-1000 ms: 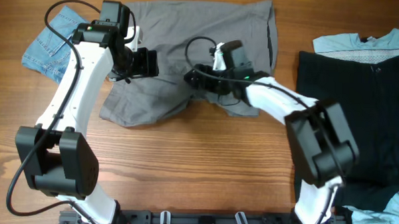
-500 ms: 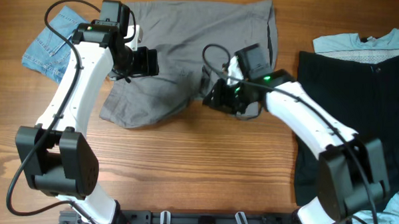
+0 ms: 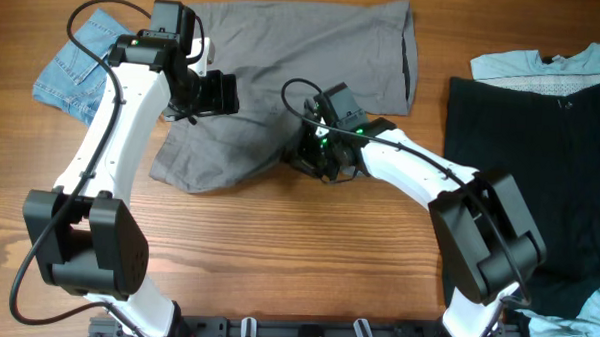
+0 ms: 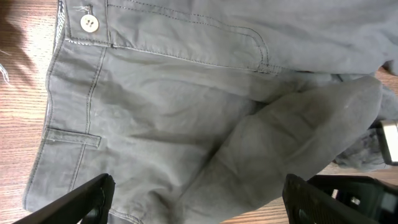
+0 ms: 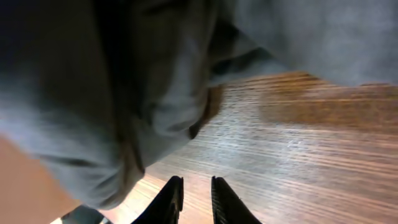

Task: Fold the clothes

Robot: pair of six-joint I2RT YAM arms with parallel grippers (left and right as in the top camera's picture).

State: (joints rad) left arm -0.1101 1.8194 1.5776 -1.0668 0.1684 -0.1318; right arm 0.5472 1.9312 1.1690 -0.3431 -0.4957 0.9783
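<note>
Where the grey shorts (image 3: 314, 49) lie spread across the upper middle of the bench (image 3: 277, 248), the left arm (image 3: 106, 132) hovers near the buttoned waistband, its jaws spread wide. At centre frame the right arm (image 3: 410, 164) sits at the bunched leg hem, jaws nearly pressed together. Whether they pinch cloth, I cannot tell.

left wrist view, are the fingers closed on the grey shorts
No, the left fingers stand wide apart at the bottom corners of the view, with the grey shorts lying in the open space between them.
</note>
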